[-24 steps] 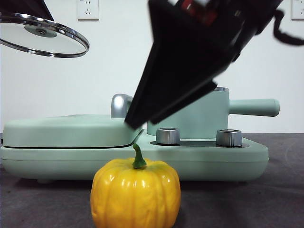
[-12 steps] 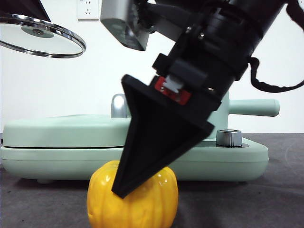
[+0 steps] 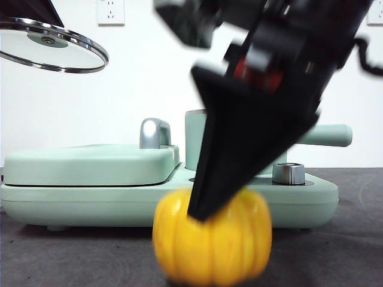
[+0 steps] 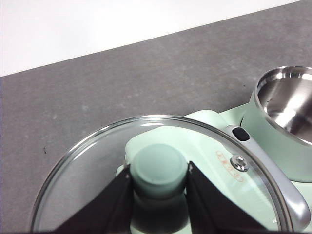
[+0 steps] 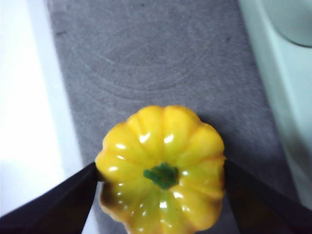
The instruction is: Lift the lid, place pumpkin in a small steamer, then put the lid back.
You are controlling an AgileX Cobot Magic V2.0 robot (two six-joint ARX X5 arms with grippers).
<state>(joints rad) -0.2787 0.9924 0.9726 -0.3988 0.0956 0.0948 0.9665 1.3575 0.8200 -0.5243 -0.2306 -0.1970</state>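
The glossy yellow pumpkin (image 3: 227,251) is blurred, low in front of the appliance. My right gripper (image 3: 200,215) comes down on it from above. In the right wrist view the right gripper (image 5: 161,170) is shut on the pumpkin (image 5: 161,141), with one jaw pressed against each side and the green stem up. High at the left, the glass lid (image 3: 54,51) hangs in the air. My left gripper (image 4: 160,170) is shut on the mint knob of the lid (image 4: 87,165). The small steamer (image 3: 194,140) stands open, and the steamer's (image 4: 282,126) steel inside is bare.
A wide mint-green appliance base (image 3: 90,197) stands behind the pumpkin. It carries a flat cover (image 3: 84,164) with a chrome handle (image 3: 154,131) and a silver knob (image 3: 288,173). Dark grey tabletop (image 5: 146,53) lies around the pumpkin, and a white wall is behind.
The right gripper dropped onto the pumpkin and shut on it, then carried it to the right and slightly up. The lid stayed held high at the left.
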